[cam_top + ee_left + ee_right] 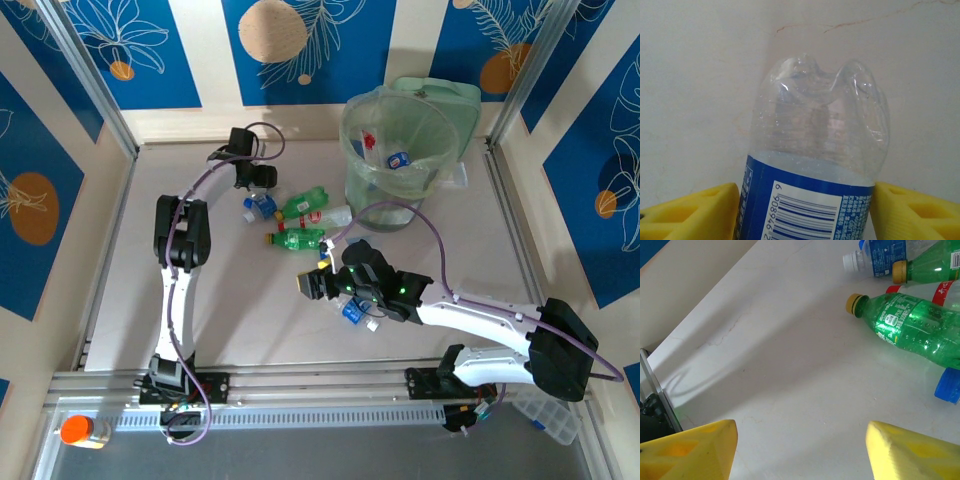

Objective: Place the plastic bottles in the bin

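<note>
Pale, stone-patterned table between blue leaf-print walls, seen from above. A round pale-green bin, lined with a clear bag, stands at the far right. Two small bottles lie inside it. The left gripper reaches the far side of a cluster of bottles left of the bin. Its yellow fingers stand open around a clear bottle with a blue label, not yet gripping it. Two green bottles lie just beside it. The right gripper hovers over bare table nearer the bases, jaws spread wide and empty. Another blue-labelled bottle lies under its wrist.
</note>
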